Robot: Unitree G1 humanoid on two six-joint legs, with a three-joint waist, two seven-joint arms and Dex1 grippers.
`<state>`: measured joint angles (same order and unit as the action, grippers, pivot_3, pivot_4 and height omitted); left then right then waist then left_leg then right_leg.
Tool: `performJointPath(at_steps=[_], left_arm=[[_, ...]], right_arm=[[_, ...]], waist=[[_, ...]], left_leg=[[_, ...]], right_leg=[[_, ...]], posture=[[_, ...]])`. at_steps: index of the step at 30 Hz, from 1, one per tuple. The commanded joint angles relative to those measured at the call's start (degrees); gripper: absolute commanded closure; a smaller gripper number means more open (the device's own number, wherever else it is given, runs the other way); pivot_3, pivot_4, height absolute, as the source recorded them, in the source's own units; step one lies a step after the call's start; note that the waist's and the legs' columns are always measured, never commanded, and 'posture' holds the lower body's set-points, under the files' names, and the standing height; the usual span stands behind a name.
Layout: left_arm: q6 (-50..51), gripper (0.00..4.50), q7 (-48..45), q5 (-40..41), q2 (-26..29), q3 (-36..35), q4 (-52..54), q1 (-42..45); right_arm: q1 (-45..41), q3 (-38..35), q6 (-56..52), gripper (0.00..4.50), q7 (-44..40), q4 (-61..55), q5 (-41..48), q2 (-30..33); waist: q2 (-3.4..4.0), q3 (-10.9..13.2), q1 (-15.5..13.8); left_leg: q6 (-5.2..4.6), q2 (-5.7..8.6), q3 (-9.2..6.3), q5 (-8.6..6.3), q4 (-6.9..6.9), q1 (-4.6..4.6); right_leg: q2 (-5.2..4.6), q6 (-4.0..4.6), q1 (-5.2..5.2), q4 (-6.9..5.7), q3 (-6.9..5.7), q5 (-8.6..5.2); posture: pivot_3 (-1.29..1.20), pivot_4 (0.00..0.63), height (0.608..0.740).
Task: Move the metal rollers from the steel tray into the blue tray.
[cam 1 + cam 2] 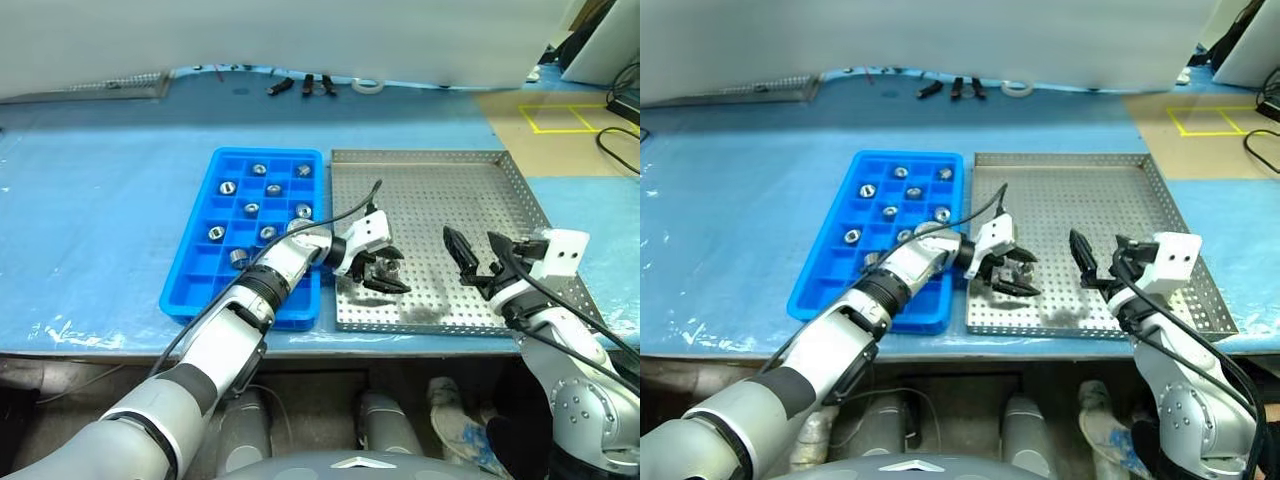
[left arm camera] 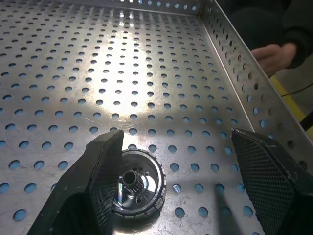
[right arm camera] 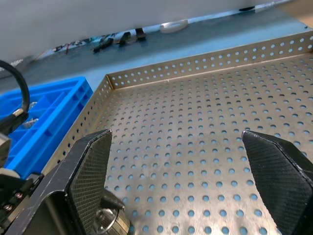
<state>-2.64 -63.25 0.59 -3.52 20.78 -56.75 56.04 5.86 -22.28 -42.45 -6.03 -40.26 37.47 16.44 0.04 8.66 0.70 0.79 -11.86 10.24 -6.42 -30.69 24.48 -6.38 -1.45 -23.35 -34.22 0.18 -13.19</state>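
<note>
bright blue tray (image 1: 190, 280), silver perforated steel tray (image 1: 470, 190), shiny silver metal rollers (image 1: 250, 210)

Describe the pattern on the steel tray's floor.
Rows of small round holes across the steel tray; clearest in the left wrist view.

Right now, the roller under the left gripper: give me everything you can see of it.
The metal roller is a short shiny silver ring with a ribbed outer edge and a dark toothed hub in its centre hole. It lies flat, hole up, on the perforated floor of the steel tray, near the tray's front left corner. The left gripper stands open around it: one finger close against its side, contact unclear, the other well apart. It is not lifted.
</note>
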Motion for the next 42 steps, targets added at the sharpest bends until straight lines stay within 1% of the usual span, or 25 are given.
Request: performJointPath(at_steps=[1, 6, 13, 15, 18, 20, 24, 28, 30, 33, 36, 39, 42], left_arm=[[-2.2, 0.80, 7.6, -3.7, -1.3, -0.4, -4.7, 2.6], [-3.5, 0.80, 8.4, -5.1, -2.0, -1.3, -7.4, 3.7], [-2.3, 0.80, 2.6, -6.0, -1.8, -0.7, -6.8, 2.9], [-1.2, 0.80, 2.5, -6.7, -1.6, -0.5, -7.0, 2.9], [-0.3, 1.42, 2.0, -7.8, -1.2, -0.2, -7.3, 2.9], [-0.3, 2.04, 2.6, -8.5, -1.0, 0.0, -7.1, 2.7], [-0.3, 2.04, 1.9, -9.1, -0.9, -0.3, -6.9, 2.4], [0.1, 2.81, 3.1, -8.7, -0.5, -1.5, -6.4, 2.6], [-0.2, 2.81, 2.9, -7.6, 0.1, -2.6, -5.1, 2.5], [1.2, 2.81, 0.4, -3.9, 1.4, -5.9, -0.8, 2.3], [7.2, 2.81, -0.6, 1.6, 3.3, -10.9, 5.9, 2.1], [16.1, 2.81, -1.7, 6.6, 6.5, -14.2, 16.6, -0.8], [23.2, 2.81, -1.5, 9.4, 10.4, -15.0, 28.7, -5.4]], right_arm=[[0.8, -0.1, 1.6, 0.02, 0.5, -3.4, -0.1, 0.4], [1.4, 0.3, 2.3, 0.02, 0.8, -3.0, -0.9, 0.7], [1.6, 0.9, 2.6, 0.02, 1.0, -2.8, -1.9, 0.6], [1.7, 1.0, 2.6, 0.02, 0.9, -2.8, -2.1, 0.6], [1.6, 1.2, 2.7, 0.00, 0.7, -2.3, -2.4, 0.6], [1.5, 1.4, 2.8, 0.00, 0.6, -2.1, -2.7, 0.6], [1.2, 2.0, 2.8, 0.00, 0.7, -1.8, -3.1, 0.4], [0.8, 2.9, 3.0, 0.00, 0.6, -1.2, -3.5, 0.3], [0.4, 3.4, 3.0, 0.00, 0.3, -1.0, -3.2, 0.3], [-1.0, 3.8, 2.3, 0.00, -0.3, -1.2, -2.1, 0.9], [-3.4, 3.9, 1.4, 0.00, -1.9, -0.8, -0.5, 2.2], [-7.7, 4.8, 0.3, 0.00, -4.2, 0.8, 1.4, 4.2], [-13.4, 6.8, -1.2, 0.00, -6.8, 3.0, 2.8, 6.4]], waist=[[0.00, 0.0, 0.1], [0.02, 0.0, 0.3], [0.03, 0.0, 0.3], [0.03, 0.0, 0.4], [0.04, 0.0, 0.5], [0.07, 0.0, 0.7], [0.09, -0.1, 1.2], [0.09, -0.1, 1.5], [0.09, -0.1, 1.6], [0.09, -0.1, 1.8], [0.10, 0.0, 1.8], [0.10, 0.0, 1.4], [0.12, 0.0, 0.6]], left_leg=[[-0.02, 0.01, 0.00, -0.01, 0.00, 0.00], [-0.19, 0.02, 0.01, -0.13, 0.02, 0.07], [-0.24, 0.00, 0.07, -0.23, 0.02, 0.09], [-0.24, 0.01, 0.10, -0.23, 0.01, 0.07], [-0.24, 0.00, 0.12, -0.23, 0.01, 0.00], [-0.24, -0.01, 0.12, -0.24, 0.01, -0.03], [-0.23, 0.00, 0.12, -0.24, 0.01, -0.04], [-0.23, 0.00, 0.12, -0.24, 0.01, -0.02], [-0.23, 0.00, 0.12, -0.24, 0.01, -0.02], [-0.23, -0.02, 0.12, -0.24, 0.01, -0.01], [-0.23, -0.04, 0.12, -0.23, 0.02, 0.08], [-0.24, -0.03, 0.13, -0.23, 0.01, 0.12], [-0.26, -0.03, 0.14, -0.24, 0.01, 0.11]], right_leg=[[-0.01, -0.02, 0.01, 0.04, 0.00, 0.01], [-0.02, -0.09, 0.14, 0.46, -0.02, 0.10], [-0.02, -0.08, 0.12, 0.53, -0.02, 0.11], [-0.03, -0.08, 0.12, 0.53, 0.01, 0.11], [-0.03, -0.07, 0.15, 0.53, 0.02, 0.12], [-0.02, -0.08, 0.16, 0.52, 0.02, 0.11], [-0.03, -0.08, 0.18, 0.52, 0.02, 0.11], [-0.03, -0.07, 0.18, 0.52, 0.01, 0.12], [-0.04, -0.07, 0.18, 0.53, 0.01, 0.12], [-0.02, -0.06, 0.15, 0.52, 0.01, 0.13], [-0.01, -0.01, 0.03, 0.50, 0.00, 0.15], [-0.02, 0.01, 0.03, 0.50, -0.03, 0.16], [-0.03, 0.02, 0.05, 0.51, -0.03, 0.16]], posture=[[-0.51, 0.150, 0.740], [-0.52, 0.150, 0.740], [-0.52, 0.150, 0.740], [-0.52, 0.150, 0.740], [-0.52, 0.150, 0.740], [-0.52, 0.150, 0.740], [-0.51, 0.150, 0.740], [-0.49, 0.150, 0.740], [-0.49, 0.150, 0.740], [-0.47, 0.150, 0.740], [-0.44, 0.150, 0.740], [-0.37, 0.150, 0.740], [-0.29, 0.150, 0.740]])
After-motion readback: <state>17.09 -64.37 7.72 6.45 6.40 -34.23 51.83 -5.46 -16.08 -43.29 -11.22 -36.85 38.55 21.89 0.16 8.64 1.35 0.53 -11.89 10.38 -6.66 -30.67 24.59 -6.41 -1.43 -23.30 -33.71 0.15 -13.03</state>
